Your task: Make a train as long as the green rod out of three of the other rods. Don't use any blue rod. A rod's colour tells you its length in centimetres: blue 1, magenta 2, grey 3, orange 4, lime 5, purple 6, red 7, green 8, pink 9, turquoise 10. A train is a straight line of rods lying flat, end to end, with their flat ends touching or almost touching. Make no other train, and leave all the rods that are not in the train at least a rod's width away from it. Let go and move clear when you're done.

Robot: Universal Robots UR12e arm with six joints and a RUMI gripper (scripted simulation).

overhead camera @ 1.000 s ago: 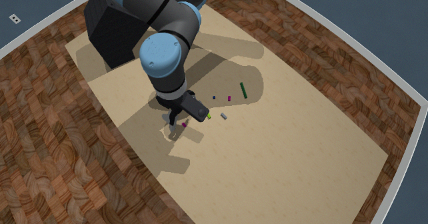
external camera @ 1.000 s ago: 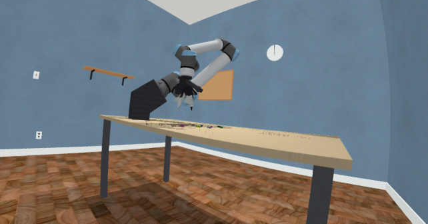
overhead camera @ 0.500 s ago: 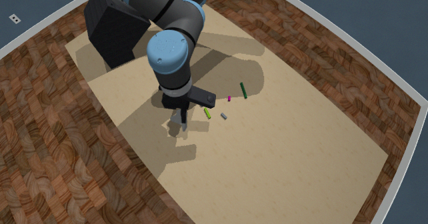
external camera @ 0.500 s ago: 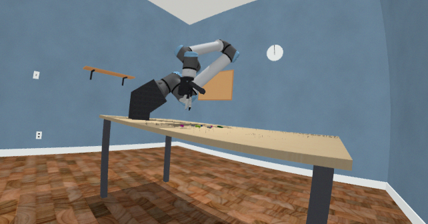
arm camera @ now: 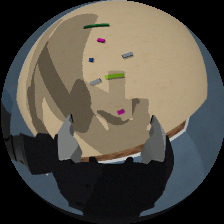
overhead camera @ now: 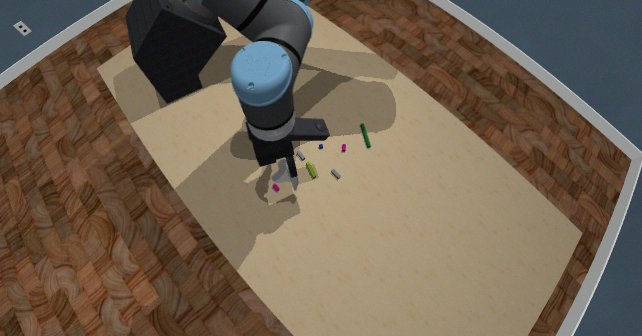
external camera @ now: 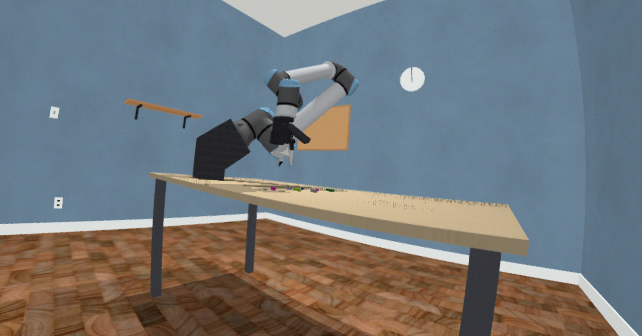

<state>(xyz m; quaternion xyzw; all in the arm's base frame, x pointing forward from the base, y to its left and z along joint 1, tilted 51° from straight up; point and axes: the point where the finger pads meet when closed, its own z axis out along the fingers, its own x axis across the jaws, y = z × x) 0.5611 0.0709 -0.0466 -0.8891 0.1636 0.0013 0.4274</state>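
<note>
Claw (overhead camera: 289, 180) (external camera: 285, 164) (arm camera: 111, 115): fully open, grasping nothing, above table (overhead camera: 400, 224) (external camera: 400, 211) (arm camera: 165, 65).
Lime rod (overhead camera: 311, 170) (arm camera: 115, 76): flat, apart from both grey rods.
Train: unmade.

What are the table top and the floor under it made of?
The table top looks like pale wood or wood laminate, matt, going by its even tan colour and faint flecks. The floor seems to be wood, perhaps varnished: brown blocks with curved grain.
</note>
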